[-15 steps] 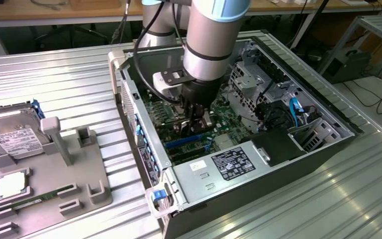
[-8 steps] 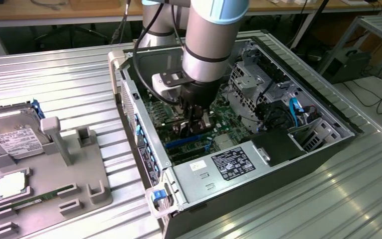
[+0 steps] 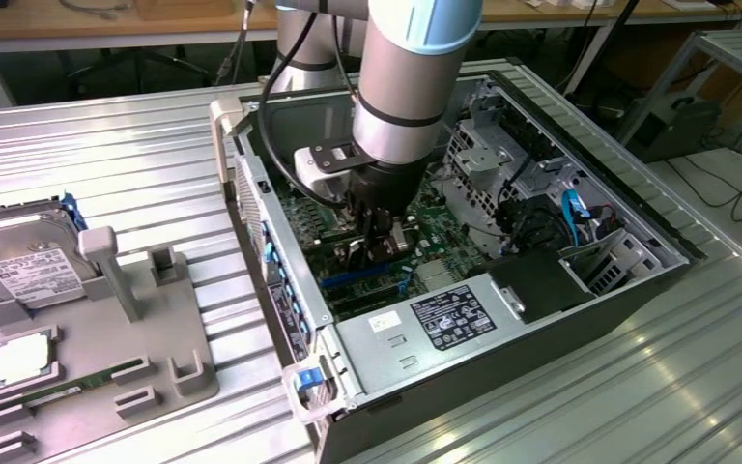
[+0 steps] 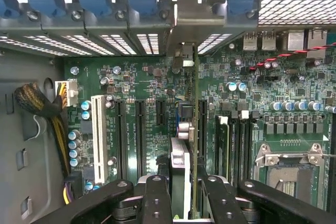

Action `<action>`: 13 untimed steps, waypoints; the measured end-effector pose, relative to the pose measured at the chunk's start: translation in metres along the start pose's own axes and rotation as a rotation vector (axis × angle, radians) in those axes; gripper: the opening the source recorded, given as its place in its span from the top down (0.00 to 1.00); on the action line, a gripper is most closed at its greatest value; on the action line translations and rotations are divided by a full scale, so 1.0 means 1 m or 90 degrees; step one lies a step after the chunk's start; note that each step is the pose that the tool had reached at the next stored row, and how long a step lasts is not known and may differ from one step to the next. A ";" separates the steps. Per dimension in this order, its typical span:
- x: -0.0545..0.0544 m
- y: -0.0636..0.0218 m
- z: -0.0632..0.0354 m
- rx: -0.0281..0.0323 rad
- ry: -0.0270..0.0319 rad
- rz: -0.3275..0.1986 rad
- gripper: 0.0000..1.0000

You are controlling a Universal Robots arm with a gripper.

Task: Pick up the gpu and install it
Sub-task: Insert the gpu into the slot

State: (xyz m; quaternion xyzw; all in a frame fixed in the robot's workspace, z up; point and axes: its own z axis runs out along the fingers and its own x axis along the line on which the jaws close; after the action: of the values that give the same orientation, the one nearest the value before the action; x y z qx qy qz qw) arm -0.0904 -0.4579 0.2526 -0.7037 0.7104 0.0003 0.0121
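My gripper (image 3: 379, 244) is deep inside the open computer case (image 3: 629, 208), just above the motherboard (image 3: 442, 232). It is shut on the gpu (image 4: 185, 153), which I see edge-on as a thin card running away from my fingers (image 4: 157, 198). The card's silvery bracket (image 4: 195, 22) lies against the row of rear slot openings. The card stands in line with a black expansion slot (image 4: 202, 124), to one side of the white slot (image 4: 98, 135). Whether its edge sits in the slot I cannot tell. In the exterior view the arm hides most of the card.
A grey fixture tray (image 3: 152, 338) at the exterior view's left holds a hard drive (image 3: 30, 271), a processor (image 3: 23, 360) and a memory stick (image 3: 74, 389). Inside the case are the power supply (image 3: 448, 314), drive cages (image 3: 603, 256), a cable bundle (image 4: 39, 103) and the processor socket (image 4: 291, 174).
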 end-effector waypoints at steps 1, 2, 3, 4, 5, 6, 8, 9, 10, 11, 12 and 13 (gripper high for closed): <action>0.000 0.0000 0.0012 -0.0005 0.0000 0.000 0.72; 0.000 0.0000 0.0024 -0.0010 0.0000 0.000 0.72; 0.000 0.0000 0.0035 -0.0016 0.0000 0.000 0.72; 0.000 0.0000 0.0045 -0.0023 0.0000 0.000 0.72; 0.000 0.0001 0.0046 -0.0025 0.0002 0.000 0.72; 0.000 0.0001 0.0046 -0.0025 0.0002 0.000 0.72; 0.000 0.0000 0.0047 -0.0025 0.0002 0.000 0.72; 0.000 0.0000 0.0048 -0.0025 0.0001 0.000 0.72; 0.000 0.0000 0.0048 -0.0025 0.0001 0.000 0.72; 0.000 0.0000 0.0047 -0.0025 0.0001 0.000 0.72; 0.000 0.0000 0.0048 -0.0024 0.0000 0.000 0.72; 0.000 0.0006 0.0049 -0.0024 -0.0001 0.000 0.72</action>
State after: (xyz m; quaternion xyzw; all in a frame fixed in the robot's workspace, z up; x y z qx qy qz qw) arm -0.0909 -0.4579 0.2477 -0.7038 0.7103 0.0016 0.0109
